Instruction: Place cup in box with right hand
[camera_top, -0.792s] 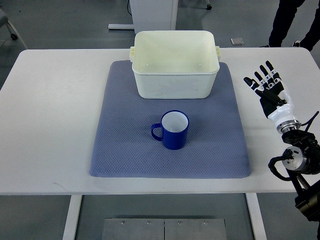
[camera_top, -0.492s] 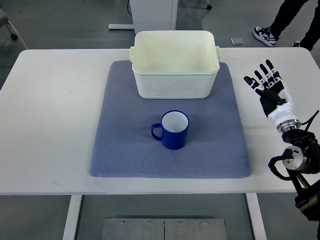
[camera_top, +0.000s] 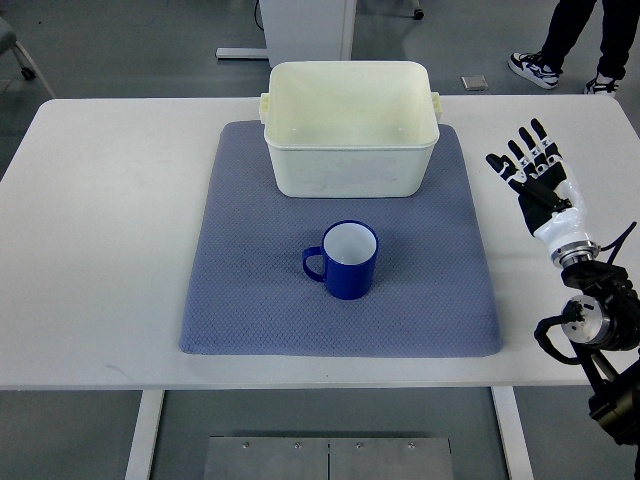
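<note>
one blue cup (camera_top: 345, 262), one cream box (camera_top: 350, 140), one grey-blue mat (camera_top: 250, 290), one white table (camera_top: 100, 250). cup upright on the mat, mouth up, long axis vertical, handle pointing toward the picture's left. standing just in front of the box, apart from it, near the mat's middle. box open-topped, on the mat's far edge. right hand (camera_top: 535, 175) over the table's right side, well apart from the cup, fingers spread, holding nothing. a person's legs and shoes at top right.
</note>
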